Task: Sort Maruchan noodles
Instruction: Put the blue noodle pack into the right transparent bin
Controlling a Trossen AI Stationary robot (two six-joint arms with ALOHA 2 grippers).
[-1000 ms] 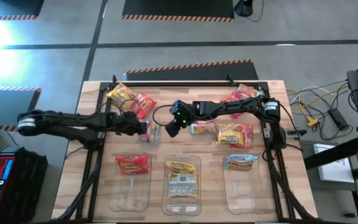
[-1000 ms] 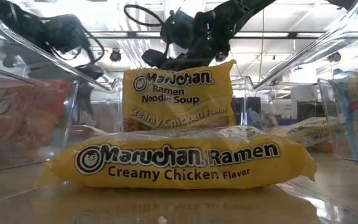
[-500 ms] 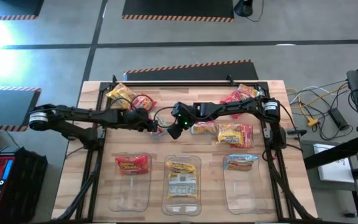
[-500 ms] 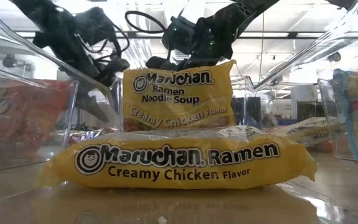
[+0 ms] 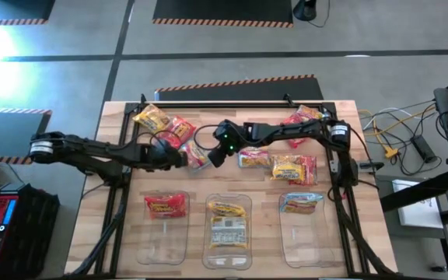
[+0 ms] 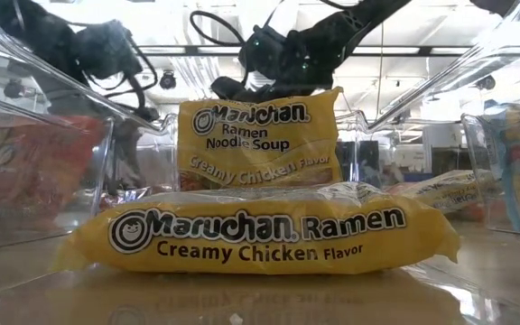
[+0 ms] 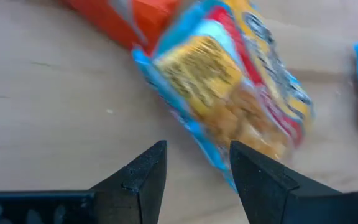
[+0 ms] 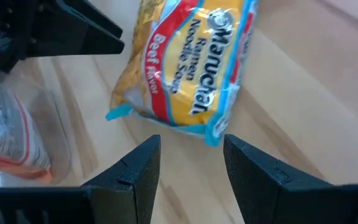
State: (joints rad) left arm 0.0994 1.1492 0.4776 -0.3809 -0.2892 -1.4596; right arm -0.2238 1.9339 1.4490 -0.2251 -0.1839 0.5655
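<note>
A light blue Maruchan beef packet (image 5: pixel 198 155) lies flat on the wooden table between my two grippers. My left gripper (image 5: pixel 179 155) stands open just left of it, and the packet (image 7: pixel 229 93) shows right in front of its fingers. My right gripper (image 5: pixel 211 159) stands open just right of it, with the packet (image 8: pixel 188 68) a little beyond its fingertips (image 8: pixel 191 155). More packets lie at the far left (image 5: pixel 162 123) and on the right (image 5: pixel 286 166). One yellow packet (image 6: pixel 260 239) lies flat in the middle bin, and another (image 6: pixel 258 135) stands behind it. My left gripper has one fingertip (image 7: pixel 244 158) at the blue packet's near edge (image 7: pixel 219 158), coming slanting down from the table's left. I cannot tell whether it touches. Nothing is between its fingers.
Three clear bins stand along the near edge: the left bin (image 5: pixel 166 241) holds a red packet, the middle bin (image 5: pixel 229 257) yellow ones, the right bin (image 5: pixel 302 245) a blue one. A black bar (image 5: pixel 224 103) runs along the far edge.
My left gripper reached toward the table's right, up to the blue packet and my right gripper, then drew back to the left and rolled somewhat. Both grippers kept the same opening.
</note>
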